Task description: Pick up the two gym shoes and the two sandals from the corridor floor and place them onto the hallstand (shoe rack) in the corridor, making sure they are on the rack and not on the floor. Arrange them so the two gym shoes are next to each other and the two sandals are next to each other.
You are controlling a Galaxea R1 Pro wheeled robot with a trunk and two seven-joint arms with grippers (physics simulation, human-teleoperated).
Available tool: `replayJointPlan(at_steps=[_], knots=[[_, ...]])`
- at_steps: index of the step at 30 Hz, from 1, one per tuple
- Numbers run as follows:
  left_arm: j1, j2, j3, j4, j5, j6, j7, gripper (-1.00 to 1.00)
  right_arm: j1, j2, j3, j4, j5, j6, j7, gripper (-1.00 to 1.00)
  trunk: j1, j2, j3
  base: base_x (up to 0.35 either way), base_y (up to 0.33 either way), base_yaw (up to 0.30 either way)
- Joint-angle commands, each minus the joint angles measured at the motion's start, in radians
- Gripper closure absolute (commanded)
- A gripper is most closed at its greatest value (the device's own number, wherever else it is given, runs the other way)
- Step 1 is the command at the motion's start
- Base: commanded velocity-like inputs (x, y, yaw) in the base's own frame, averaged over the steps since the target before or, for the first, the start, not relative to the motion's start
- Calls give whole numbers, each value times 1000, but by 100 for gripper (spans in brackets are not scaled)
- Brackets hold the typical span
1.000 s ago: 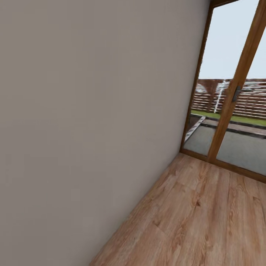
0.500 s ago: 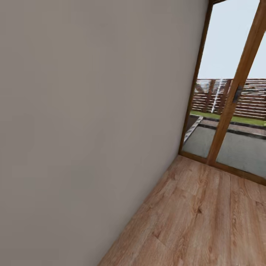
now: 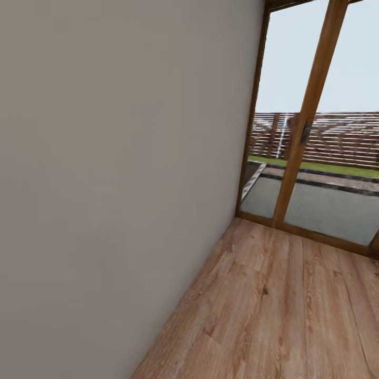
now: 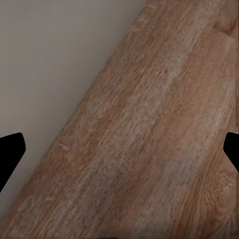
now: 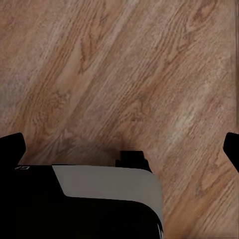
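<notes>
The gym shoes, the sandals and the hallstand are out of view. The corridor floor (image 3: 279,310) of light brown wood-grain planks runs along a plain grey-beige wall (image 3: 116,184). Over bare planks (image 4: 149,129) beside the wall's foot, my left gripper (image 4: 119,154) is open, its black fingertips (image 4: 10,149) far apart with nothing between them. My right gripper (image 5: 119,144) is also open and empty above the planks (image 5: 124,74), with part of my own black and grey body (image 5: 99,199) below it.
A wood-framed glass door (image 3: 305,131) closes the far end of the corridor, with a paved yard and a slatted fence (image 3: 337,137) outside. The wall stands close on the left; open floor lies ahead and to the right.
The whole head view has shifted: the door frame and wall corner now sit further left in the picture, so the camera has turned. Nothing in the scene itself has moved.
</notes>
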Motion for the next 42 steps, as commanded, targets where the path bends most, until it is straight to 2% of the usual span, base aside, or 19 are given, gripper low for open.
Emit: replayJointPlan(at_steps=[1, 13, 42], knots=[[0, 0, 0, 0, -1, -3, -1, -100, 0, 0, -1, 0, 0, 0, 1, -100, 0, 0, -1, 0, 0, -253], [0, 0, 0, 0, -1, -3, -1, -100, 0, 0, -1, 0, 0, 0, 1, -100, 0, 0, -1, 165, 0, -253], [0, 0, 0, 0, -1, -3, -1, -100, 0, 1, -1, -2, 0, 0, 1, -100, 0, 0, -1, 4, 0, -253]])
